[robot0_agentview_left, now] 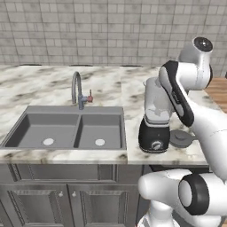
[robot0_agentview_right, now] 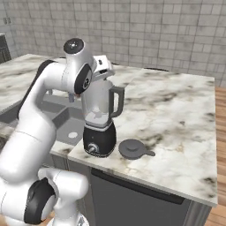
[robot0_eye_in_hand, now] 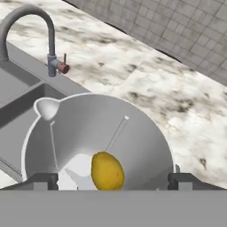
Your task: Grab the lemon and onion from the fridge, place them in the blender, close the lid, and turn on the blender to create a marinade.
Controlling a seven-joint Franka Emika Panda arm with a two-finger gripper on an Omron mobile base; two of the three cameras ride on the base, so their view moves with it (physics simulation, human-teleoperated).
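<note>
Lemon (robot0_eye_in_hand: 107, 171) lies low in the blender (robot0_eye_in_hand: 95, 142), bottom centre of the hand view. Jaws stand spread wide above the jar's rim, tips cut off. Lid (robot0_agentview_right: 132, 148) rests on the counter (robot0_agentview_right: 176, 114), right of the blender's base.

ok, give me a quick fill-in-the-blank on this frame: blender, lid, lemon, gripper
1. The lemon is inside the ____ of the blender.
2. The lid lies on the ____, beside the blender base, not on the jar.
3. The gripper hovers over the jar rim with its jaws ____.
4. The faucet stands behind the ____.

Missing words: jar; counter; open; sink
</note>
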